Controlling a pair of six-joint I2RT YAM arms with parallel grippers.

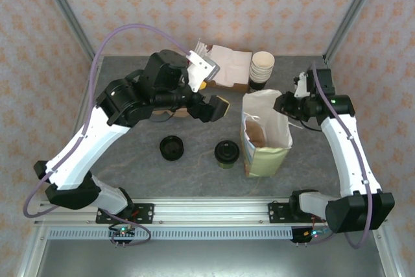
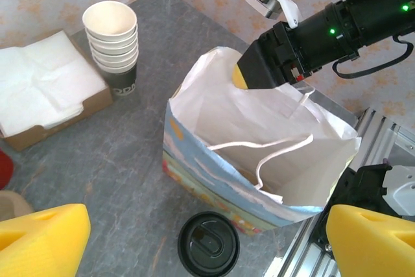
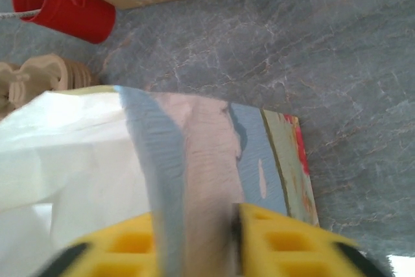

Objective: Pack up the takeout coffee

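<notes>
Packing is only just beginning: the takeout coffee [image 1: 227,152] is standing upright, lid on, on the grey surface [image 1: 194,180] just beside the paper bag [image 1: 266,154]. It is outside the bag, against the wall that faces the left arm. The right pincer [image 1: 283,104] is clamping the bag's rim on the side away from the coffee, with the paper pinched between its yellow pads, apparently holding the mouth open. The left pincer [image 1: 216,106] is hovering near the bag on the coffee's side, jaws spread wide and carrying nothing.

Judging from this, everything is still to do: gripping the cup, lifting it over the bag's wall and lowering it inside upright. One of the bag's white string handles [image 2: 266,150] is drooping into the open mouth and could snag the cup going in. A brown shape [image 1: 257,135], too unclear to name, is lying inside the bag.

A low black round item [image 1: 172,147] is sitting beyond the coffee from the bag. A stack of cream paper cups [image 1: 262,66] and a cardboard box of napkins [image 1: 227,66] are waiting behind the bag, clear of the route.
</notes>
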